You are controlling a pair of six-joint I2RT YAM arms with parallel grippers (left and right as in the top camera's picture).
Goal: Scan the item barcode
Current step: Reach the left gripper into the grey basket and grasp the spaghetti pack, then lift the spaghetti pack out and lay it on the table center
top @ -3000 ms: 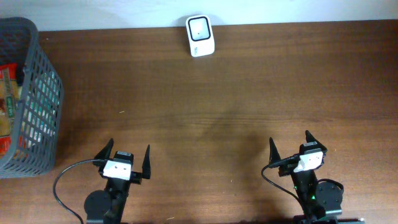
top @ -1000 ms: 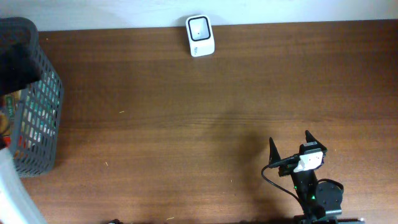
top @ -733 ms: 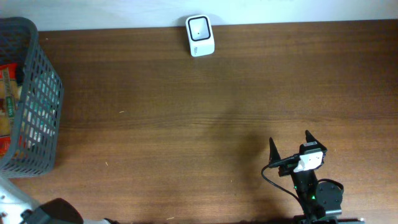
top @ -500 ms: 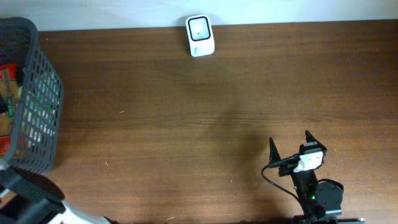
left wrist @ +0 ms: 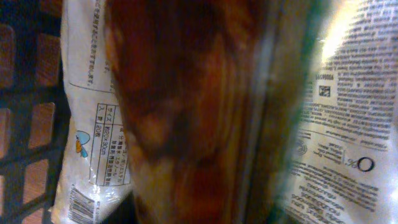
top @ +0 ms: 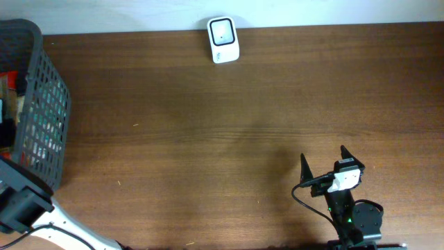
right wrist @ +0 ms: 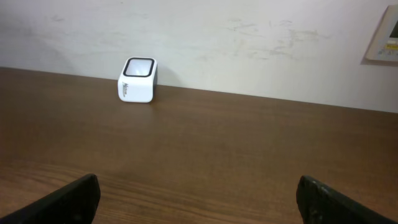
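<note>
**Entry: barcode scan, pick stage**

**Risks (judged):** The packets are lying crowded together. A closing tool may be pinching two at once, or sliding off the glossy film. A lifted packet may be catching on the mesh wall. The barcode (left wrist: 79,208) may be ending up turned away from the scanner (top: 223,31), which is standing at the worktop's (top: 208,139) far edge, well apart from the basket.

**Container:** The grey mesh basket (top: 41,104) is sitting at the worktop's left edge.

**Contents:**
- a brown snack packet (left wrist: 186,112)
- a white printed packet (left wrist: 93,124), touching the brown one on its left and bearing the barcode
- a second printed packet (left wrist: 342,124), lying on the right

**Left arm (top: 24,208):** It is reaching into the basket. The left tool is closing on a packet.

**Right tool (top: 322,153):** It is resting released, jaws wide, grasping nothing.
</note>
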